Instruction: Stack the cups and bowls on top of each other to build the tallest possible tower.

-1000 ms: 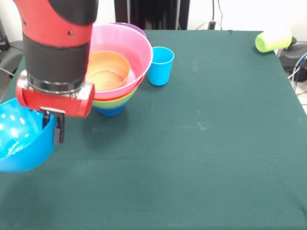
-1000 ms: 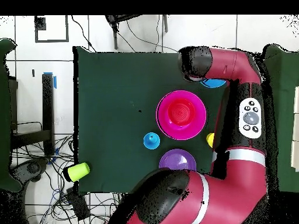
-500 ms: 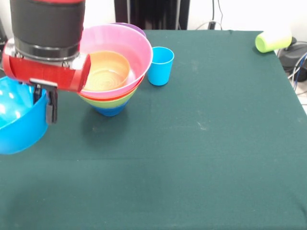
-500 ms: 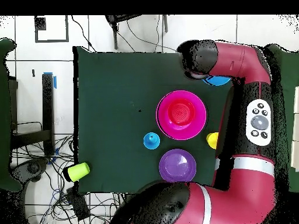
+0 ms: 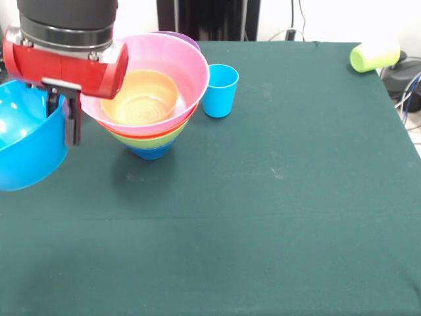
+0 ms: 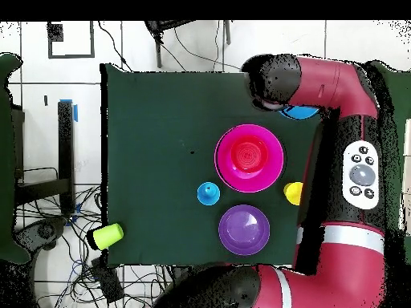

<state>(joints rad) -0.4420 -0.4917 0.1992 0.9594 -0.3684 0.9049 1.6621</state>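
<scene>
My gripper [image 5: 60, 120] is shut on the rim of the light blue bowl [image 5: 25, 148], holding it in the air left of the tower [image 5: 150, 108]. The tower has a small dark blue bowl [image 5: 151, 152] at the bottom, then lime green and orange-red bowls, and a large pink bowl [image 5: 187, 72] with the small orange bowl [image 5: 141, 99] inside. In the overhead view the arm hides most of the light blue bowl [image 6: 299, 112] beside the pink bowl [image 6: 249, 158]. A light blue cup [image 5: 219, 90] stands right of the tower. The purple bowl [image 6: 244, 228] and yellow cup [image 6: 293, 192] sit apart.
A lime green cup [image 5: 371, 57] lies on its side at the far right corner of the green table [image 5: 276, 197], also seen as the lime green cup [image 6: 106, 235] near the table's edge. Cables and floor clutter lie beyond the table edges.
My gripper has risen with the light blue bowl. The other bowls and cups have not moved.
</scene>
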